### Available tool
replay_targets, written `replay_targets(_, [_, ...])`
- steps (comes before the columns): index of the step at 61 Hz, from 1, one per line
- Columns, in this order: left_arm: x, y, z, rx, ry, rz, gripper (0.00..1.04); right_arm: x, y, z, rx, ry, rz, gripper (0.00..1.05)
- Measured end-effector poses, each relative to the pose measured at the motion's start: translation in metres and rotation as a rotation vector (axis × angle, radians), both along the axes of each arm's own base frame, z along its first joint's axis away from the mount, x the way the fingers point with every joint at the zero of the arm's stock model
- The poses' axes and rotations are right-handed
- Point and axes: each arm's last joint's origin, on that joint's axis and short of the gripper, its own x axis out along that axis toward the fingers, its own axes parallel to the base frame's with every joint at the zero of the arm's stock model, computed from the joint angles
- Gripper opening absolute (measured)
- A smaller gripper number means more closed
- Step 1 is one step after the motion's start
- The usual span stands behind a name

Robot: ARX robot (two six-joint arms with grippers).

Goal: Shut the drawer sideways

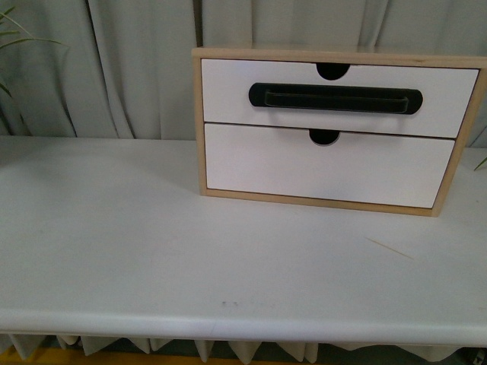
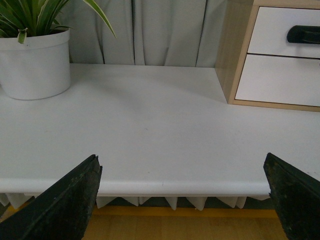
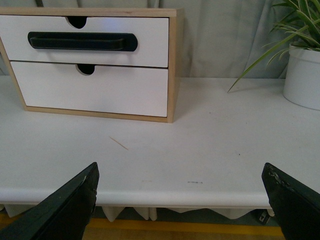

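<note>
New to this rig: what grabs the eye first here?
The light-wood two-drawer cabinet at the back of the white table, its upper white drawer front carrying a long black bar handle. White-potted striped plants flank it; both hands hang open before the table edge.

Left claw (image 2: 182, 195) and right claw (image 3: 180, 200) both spread wide, holding nothing

Worktop open along its front edge
Only the cabinet (image 1: 332, 129) at the back edge and potted plants (image 2: 34, 62) near both ends obstruct.

drawer (image 1: 335, 97) above plain drawer (image 1: 327, 167), cabinet (image 1: 199, 122) on table (image 1: 152, 251).
</note>
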Motion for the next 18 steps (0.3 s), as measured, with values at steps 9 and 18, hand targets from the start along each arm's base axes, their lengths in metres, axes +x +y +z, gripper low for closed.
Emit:
replay_targets(9, [0.0, 0.0, 0.0, 0.0, 0.0, 0.0, 0.99, 0.0, 0.0, 0.0, 0.0, 0.0, 0.0, 0.96])
replay_targets(18, [0.0, 0.0, 0.0, 0.0, 0.0, 0.0, 0.99, 0.0, 0.0, 0.0, 0.0, 0.0, 0.0, 0.96])
